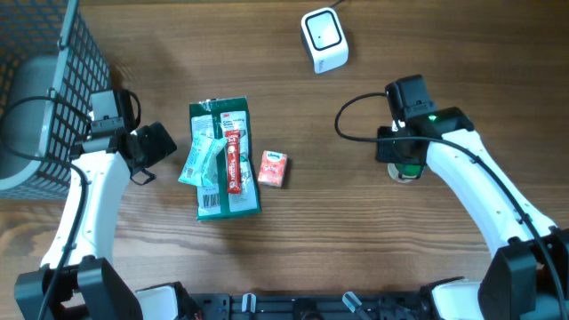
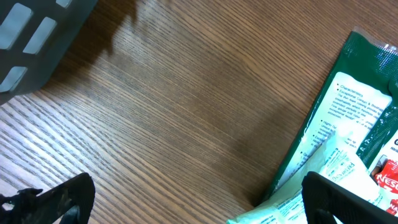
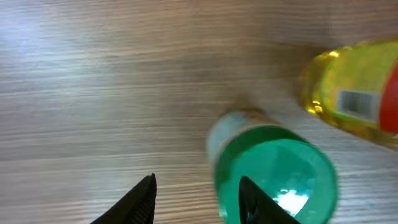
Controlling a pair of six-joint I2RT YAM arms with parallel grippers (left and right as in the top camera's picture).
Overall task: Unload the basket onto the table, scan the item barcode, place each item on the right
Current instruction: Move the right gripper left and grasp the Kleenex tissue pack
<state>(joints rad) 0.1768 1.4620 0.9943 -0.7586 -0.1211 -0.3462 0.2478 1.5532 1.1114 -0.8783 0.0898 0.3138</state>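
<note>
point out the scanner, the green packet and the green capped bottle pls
white scanner (image 1: 323,38), overhead view, middle of its top face
green packet (image 1: 247,199), overhead view, bare green part near its lower right corner
green-capped bottle (image 3: 277,165), right wrist view, top of its cap

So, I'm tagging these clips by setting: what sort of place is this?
Likely a mock shop checkout on a wooden table: a white barcode scanner, a dark plastic basket and packaged goods such as a green packet.
</note>
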